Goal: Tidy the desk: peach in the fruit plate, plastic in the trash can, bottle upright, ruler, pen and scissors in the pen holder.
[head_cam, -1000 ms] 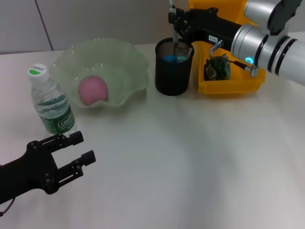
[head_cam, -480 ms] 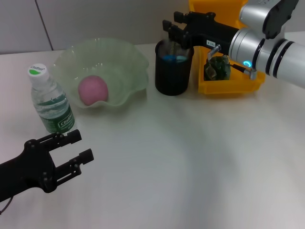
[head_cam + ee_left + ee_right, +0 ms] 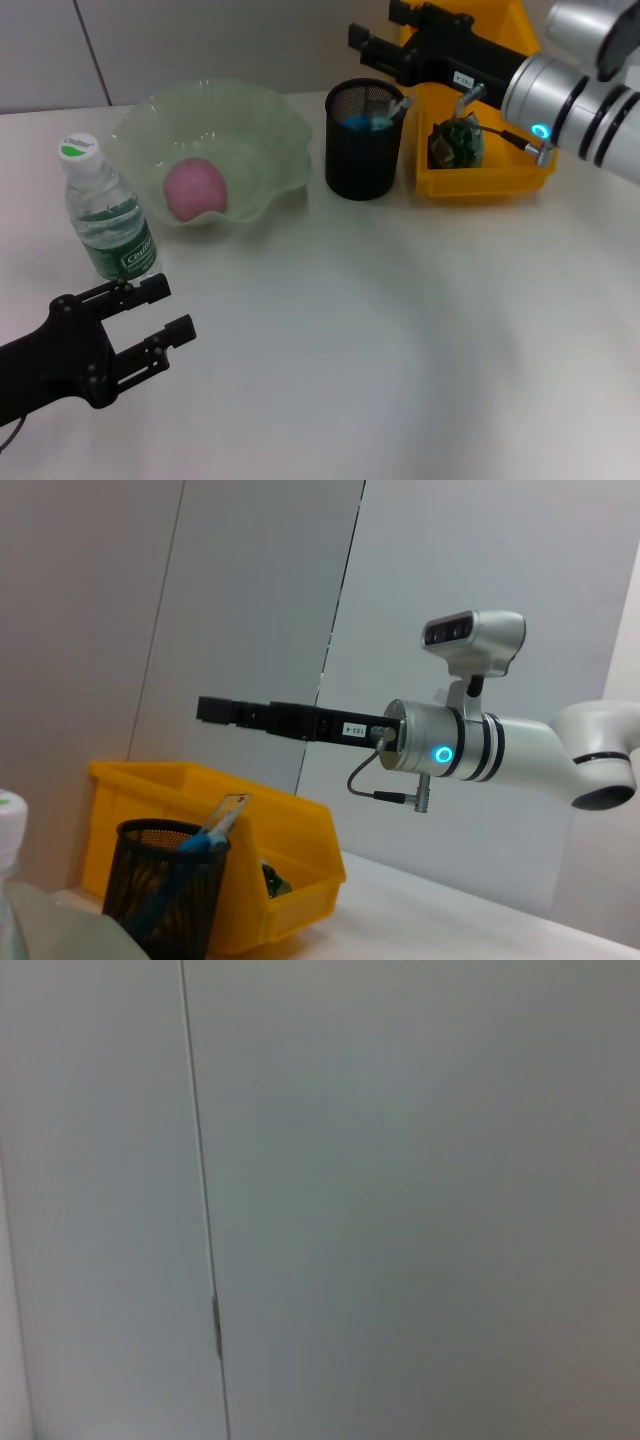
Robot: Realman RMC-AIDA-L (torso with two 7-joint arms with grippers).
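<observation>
The pink peach (image 3: 195, 188) lies in the pale-green fruit plate (image 3: 262, 120). At the left the bottle (image 3: 105, 215) stands upright on the desk (image 3: 400, 330). The black pen holder (image 3: 362, 150) holds the blue scissors (image 3: 360, 122), and the ruler (image 3: 228, 811) leans out over its rim. I cannot make out the pen inside the mesh. Crumpled plastic (image 3: 457, 143) sits in the yellow trash can (image 3: 490, 180). My right gripper (image 3: 372, 24) hovers open and empty above and behind the pen holder. My left gripper (image 3: 165, 308) is open low at the front left, just in front of the bottle.
The trash can stands close beside the pen holder on its right, and the fruit plate on its left. A grey panelled wall runs behind the desk. In the left wrist view my right arm (image 3: 470, 750) stretches out high above the pen holder (image 3: 165, 890).
My right gripper let go of the pen over the pen holder and opened. The left arm has barely shifted.
</observation>
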